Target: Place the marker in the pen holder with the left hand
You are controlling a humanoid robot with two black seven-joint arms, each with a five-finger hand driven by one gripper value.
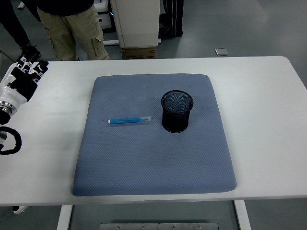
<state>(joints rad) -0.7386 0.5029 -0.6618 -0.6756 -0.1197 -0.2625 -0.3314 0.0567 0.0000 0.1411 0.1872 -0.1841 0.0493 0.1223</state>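
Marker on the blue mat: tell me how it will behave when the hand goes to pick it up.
The marker looks slim and round and lies flat, so a nudge would probably roll it, though the textured mat may slow that. It seems rigid and light. Its smooth barrel could slip between fingers, and the left hand is far off at the table's edge.

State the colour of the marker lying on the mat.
The marker is bright blue with a pale end, seen in the head view.
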